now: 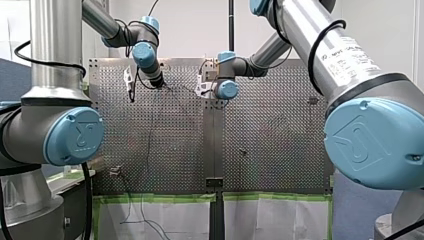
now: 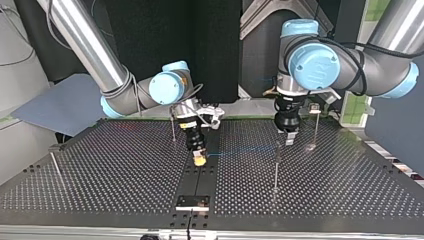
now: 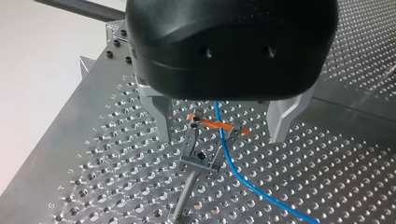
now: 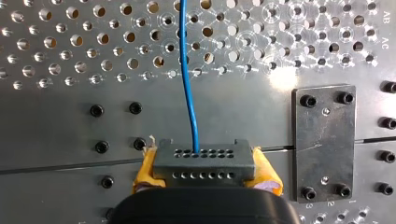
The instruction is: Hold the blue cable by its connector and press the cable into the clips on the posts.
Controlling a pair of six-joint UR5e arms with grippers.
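In the right wrist view my right gripper [image 4: 205, 171] is shut on a dark grey connector [image 4: 203, 162], one yellow pad [image 4: 145, 170] on each side. The blue cable [image 4: 189, 88] runs straight ahead from the connector over the perforated table. In the top view my right gripper [image 2: 199, 152] holds the connector low near the middle, and the cable [image 2: 240, 150] stretches across to a thin post [image 2: 276, 167]. My left gripper [image 2: 289, 136] hangs just above that post. Its metal fingers [image 3: 162, 119] stand open either side of the post's clip [image 3: 201, 151], and the cable [image 3: 229, 158] passes across the clip's top.
More thin posts stand at the top view's left edge [image 2: 55, 165], behind my right gripper [image 2: 173, 127] and at the right [image 2: 315, 125]. A small black plate [image 2: 192, 201] is bolted on near the table's front edge. In the right wrist view it lies beside the connector [image 4: 324, 140].
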